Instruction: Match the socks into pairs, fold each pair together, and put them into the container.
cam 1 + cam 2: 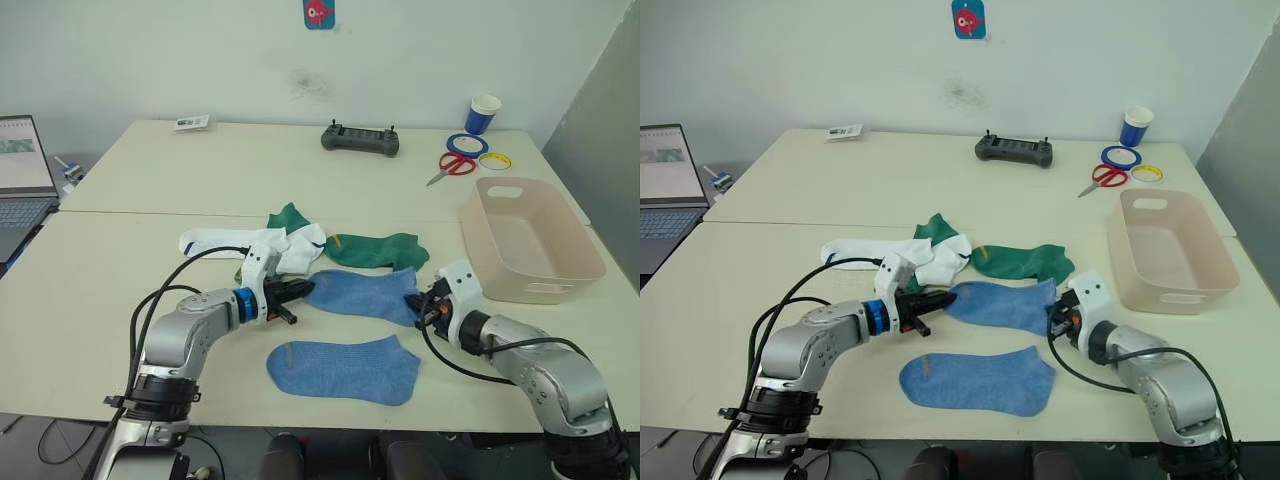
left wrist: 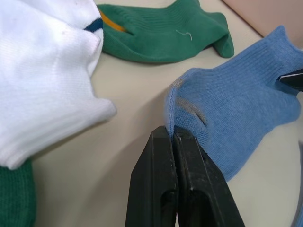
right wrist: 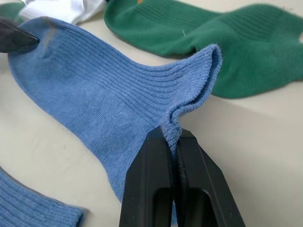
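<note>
Both grippers pinch one light blue ribbed ankle sock [image 1: 362, 293]: left gripper [image 1: 296, 289] clamped on its toe end, right gripper [image 1: 421, 303] clamped on the cuff edge. Second light blue sock [image 1: 345, 370] lies flat just nearer the robot. Judgement: the step is pulling the held sock taut and flat in place. Keep both pinches level and lightly taut, set it down where it is. The pale beige-pink plastic tub [image 1: 584, 253] waits to the right.
</note>
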`<state>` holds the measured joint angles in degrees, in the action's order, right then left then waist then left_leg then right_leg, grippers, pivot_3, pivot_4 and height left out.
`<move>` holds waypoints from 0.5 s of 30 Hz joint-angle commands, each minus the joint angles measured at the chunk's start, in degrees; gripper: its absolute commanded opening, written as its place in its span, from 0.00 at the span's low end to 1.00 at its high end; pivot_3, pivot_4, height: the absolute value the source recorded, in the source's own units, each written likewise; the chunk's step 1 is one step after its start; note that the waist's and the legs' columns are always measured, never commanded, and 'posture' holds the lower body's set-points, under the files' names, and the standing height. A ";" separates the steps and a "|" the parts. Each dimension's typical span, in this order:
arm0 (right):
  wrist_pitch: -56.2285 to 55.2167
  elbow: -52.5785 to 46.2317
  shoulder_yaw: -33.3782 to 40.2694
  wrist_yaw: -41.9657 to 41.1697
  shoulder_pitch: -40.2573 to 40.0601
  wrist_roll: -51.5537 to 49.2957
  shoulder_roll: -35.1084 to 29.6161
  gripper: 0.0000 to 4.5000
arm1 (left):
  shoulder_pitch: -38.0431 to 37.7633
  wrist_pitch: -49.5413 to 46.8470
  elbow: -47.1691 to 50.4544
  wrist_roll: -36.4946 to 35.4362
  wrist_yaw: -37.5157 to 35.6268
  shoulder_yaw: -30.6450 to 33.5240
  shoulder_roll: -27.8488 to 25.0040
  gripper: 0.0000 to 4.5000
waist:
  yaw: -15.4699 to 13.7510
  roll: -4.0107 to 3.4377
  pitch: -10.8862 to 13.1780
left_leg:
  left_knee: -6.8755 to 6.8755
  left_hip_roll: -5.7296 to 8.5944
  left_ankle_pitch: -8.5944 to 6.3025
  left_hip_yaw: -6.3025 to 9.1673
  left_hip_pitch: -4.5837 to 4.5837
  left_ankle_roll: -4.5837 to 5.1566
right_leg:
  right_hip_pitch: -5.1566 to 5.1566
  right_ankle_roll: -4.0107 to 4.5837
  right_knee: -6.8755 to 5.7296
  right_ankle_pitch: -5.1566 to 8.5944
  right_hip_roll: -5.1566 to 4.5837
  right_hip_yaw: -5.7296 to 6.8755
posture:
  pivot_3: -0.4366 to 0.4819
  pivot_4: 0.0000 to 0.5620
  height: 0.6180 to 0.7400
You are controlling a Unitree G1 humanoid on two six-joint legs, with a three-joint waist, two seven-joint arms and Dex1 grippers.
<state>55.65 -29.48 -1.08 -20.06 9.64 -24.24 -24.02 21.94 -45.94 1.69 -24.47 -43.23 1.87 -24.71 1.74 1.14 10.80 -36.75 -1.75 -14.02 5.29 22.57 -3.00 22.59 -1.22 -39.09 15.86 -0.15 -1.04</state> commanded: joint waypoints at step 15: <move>23.14 -24.03 18.09 3.06 -3.32 -39.76 -0.09 0.00 | -7.38 -30.78 16.37 -27.45 -14.08 14.53 -27.15 0.00 | 0.09 -0.03 0.03 | 0.38 -0.04 0.00 0.05 0.00 0.00 | 0.09 0.09 0.14 0.10 -0.03 0.06 | 0.48 0.27 1.00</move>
<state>77.59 -50.21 15.19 -17.65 7.65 -58.18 -22.91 15.76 -73.36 14.90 -47.55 -55.36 14.24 -50.45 1.83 1.11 10.82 -36.32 -1.79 -14.02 5.34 22.57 -3.00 22.70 -1.09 -38.95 16.00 -0.20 -0.98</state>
